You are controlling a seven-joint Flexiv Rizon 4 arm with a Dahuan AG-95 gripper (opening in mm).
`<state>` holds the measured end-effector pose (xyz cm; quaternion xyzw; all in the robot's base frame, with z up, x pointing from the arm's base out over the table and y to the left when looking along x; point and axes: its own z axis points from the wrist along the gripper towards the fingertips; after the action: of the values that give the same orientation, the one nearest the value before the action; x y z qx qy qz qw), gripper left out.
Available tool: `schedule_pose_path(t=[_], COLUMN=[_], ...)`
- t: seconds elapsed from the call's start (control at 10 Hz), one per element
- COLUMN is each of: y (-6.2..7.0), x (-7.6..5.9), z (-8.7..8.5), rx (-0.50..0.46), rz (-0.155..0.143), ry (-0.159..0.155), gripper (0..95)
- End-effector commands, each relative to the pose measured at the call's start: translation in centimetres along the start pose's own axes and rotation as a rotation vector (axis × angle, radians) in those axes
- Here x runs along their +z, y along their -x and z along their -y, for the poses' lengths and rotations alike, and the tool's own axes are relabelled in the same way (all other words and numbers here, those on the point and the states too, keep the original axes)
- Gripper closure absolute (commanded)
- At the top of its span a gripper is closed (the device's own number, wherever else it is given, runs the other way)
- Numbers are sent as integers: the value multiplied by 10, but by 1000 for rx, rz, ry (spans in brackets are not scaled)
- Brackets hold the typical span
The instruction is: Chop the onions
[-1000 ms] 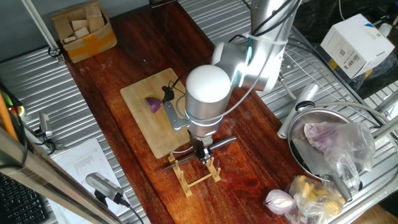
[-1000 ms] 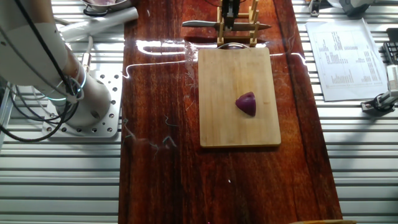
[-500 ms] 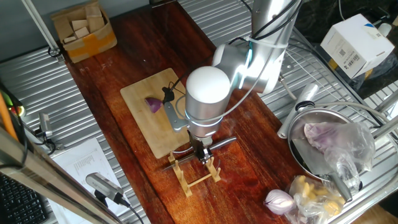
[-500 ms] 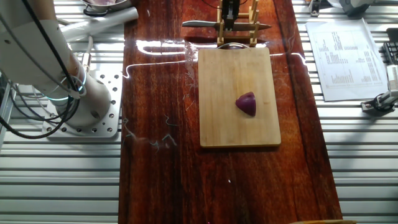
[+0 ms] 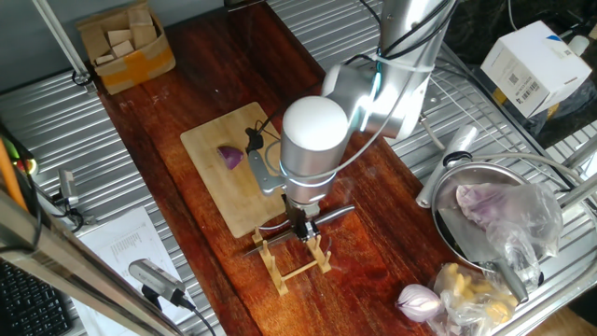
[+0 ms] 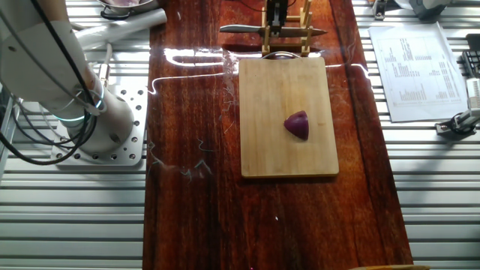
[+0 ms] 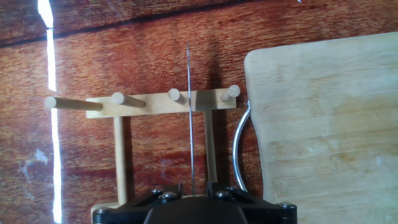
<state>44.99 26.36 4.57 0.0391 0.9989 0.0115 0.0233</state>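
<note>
The hand (image 5: 304, 227) pinches the knife (image 7: 189, 118) by its handle – blade edge-up in the wooden rack (image 7: 163, 104). The onion wedge (image 6: 298, 124) lies on the cutting board (image 6: 277, 90), well apart from the rack – both rest on the counter (image 6: 191, 112)

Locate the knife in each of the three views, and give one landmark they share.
One fixed view: the knife lies across the wooden rack, lower centre, under the gripper.
The other fixed view: top centre, blade pointing left.
Hand view: the blade seen edge-on, a thin vertical line mid-frame.
Shared landmark: the wooden rack, just off the cutting board.
</note>
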Motion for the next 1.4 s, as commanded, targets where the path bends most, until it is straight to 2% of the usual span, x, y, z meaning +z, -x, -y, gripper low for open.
schedule_pose_path(t=[0.1,0.6,0.7,0.9,1.4], y=[1,2,4,7,15], x=[3,7,5,1,2], z=[0,0,0,-1,-3], rx=[1,-4,-5,-7,-9], rz=[3,1,0,3,4], ry=[0,1,1,9,19], gripper=[760,760,950,950,950])
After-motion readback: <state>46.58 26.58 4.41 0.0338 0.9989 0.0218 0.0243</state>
